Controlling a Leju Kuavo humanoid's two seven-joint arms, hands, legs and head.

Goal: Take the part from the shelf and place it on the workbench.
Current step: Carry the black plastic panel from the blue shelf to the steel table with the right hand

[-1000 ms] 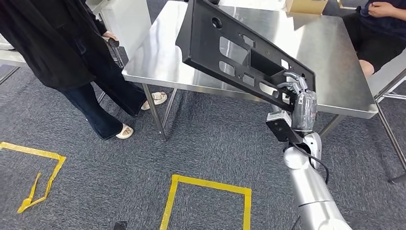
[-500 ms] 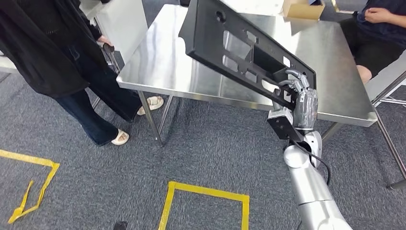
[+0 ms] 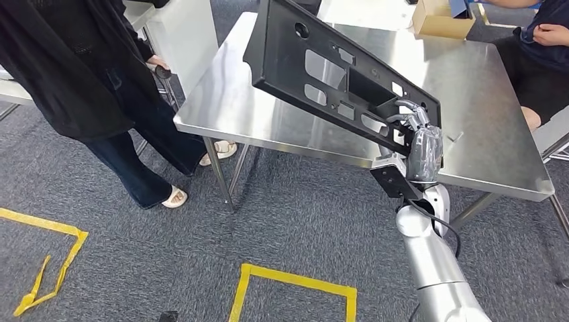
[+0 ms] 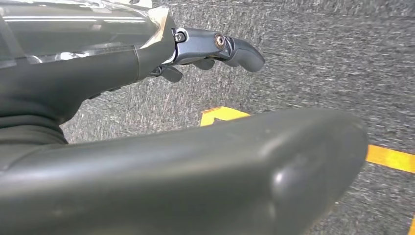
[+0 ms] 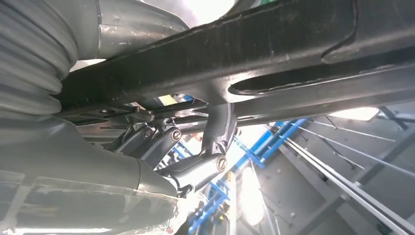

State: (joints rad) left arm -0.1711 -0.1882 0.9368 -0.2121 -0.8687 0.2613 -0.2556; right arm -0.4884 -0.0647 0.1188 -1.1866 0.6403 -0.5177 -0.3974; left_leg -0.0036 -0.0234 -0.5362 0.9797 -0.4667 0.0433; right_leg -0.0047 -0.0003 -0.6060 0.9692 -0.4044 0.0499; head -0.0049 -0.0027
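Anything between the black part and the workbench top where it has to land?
Nothing visible. The right hand holds the black part tilted above the steel workbench, whose surface under it looks bare. A cardboard box sits at the far edge, well clear.

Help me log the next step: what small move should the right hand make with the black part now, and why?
Probably carry it a little further forward and lower it flat. The right hand grips the black part at its near end, tilted up above the steel workbench, not resting on it, and bare tabletop lies beneath.
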